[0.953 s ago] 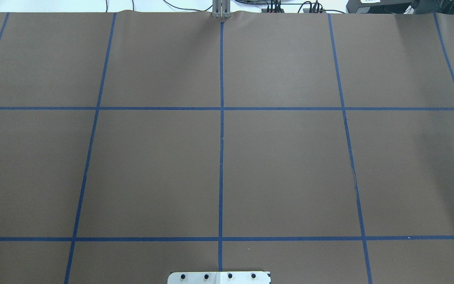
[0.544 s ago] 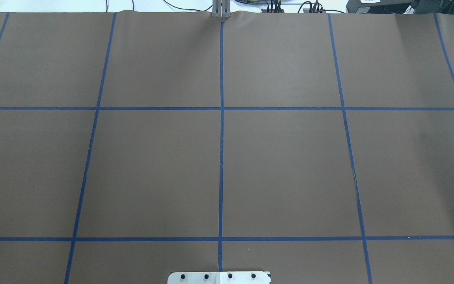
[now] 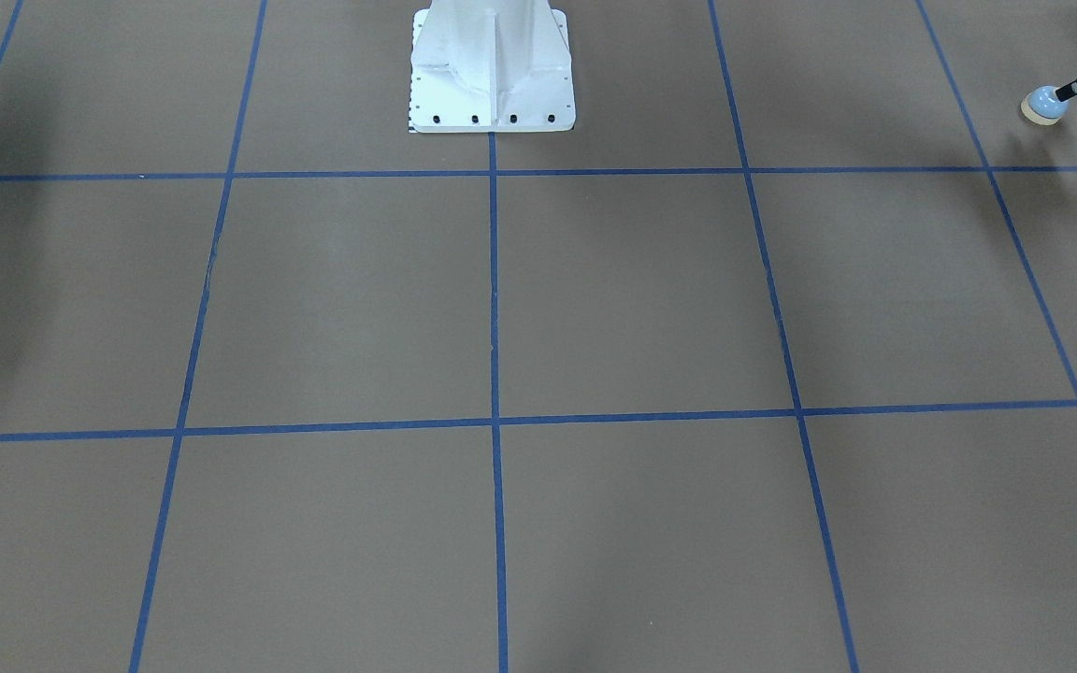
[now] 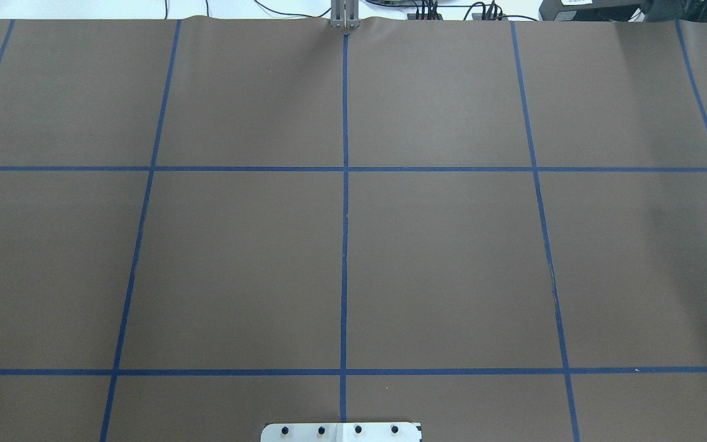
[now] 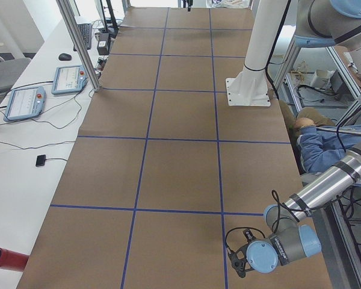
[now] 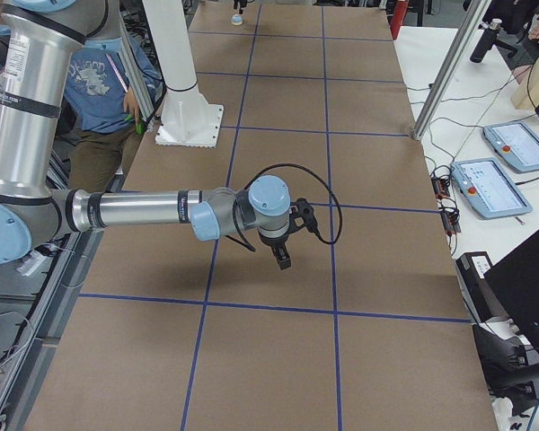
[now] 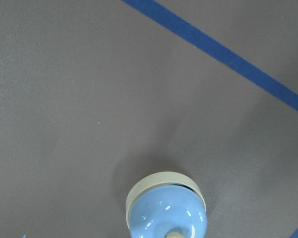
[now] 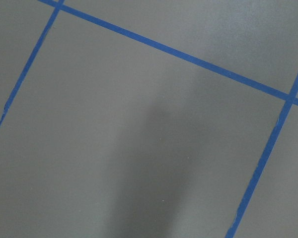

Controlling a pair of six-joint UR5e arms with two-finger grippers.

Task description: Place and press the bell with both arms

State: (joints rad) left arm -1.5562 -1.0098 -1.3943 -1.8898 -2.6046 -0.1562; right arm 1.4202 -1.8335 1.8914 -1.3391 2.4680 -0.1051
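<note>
The light-blue bell (image 3: 1041, 103) with its cream base is at the table's far corner on my left side, upright, with a shadow under it. My left gripper (image 3: 1067, 92) shows as thin black fingers open above the bell. The left wrist view looks straight down on the bell (image 7: 166, 213), with no fingers in view. The side view shows the left gripper (image 5: 236, 265) low over the table's near end. My right gripper (image 6: 283, 260) hangs over the brown mat, apart from the bell (image 6: 237, 18); it is open. The overhead view shows neither arm nor the bell.
The white pedestal (image 3: 492, 75) is bolted at the table's robot side. Blue tape lines grid the brown mat (image 4: 439, 264). A person in blue (image 5: 325, 144) sits beside the table edge. Teach pendants (image 6: 490, 189) lie on the white side bench.
</note>
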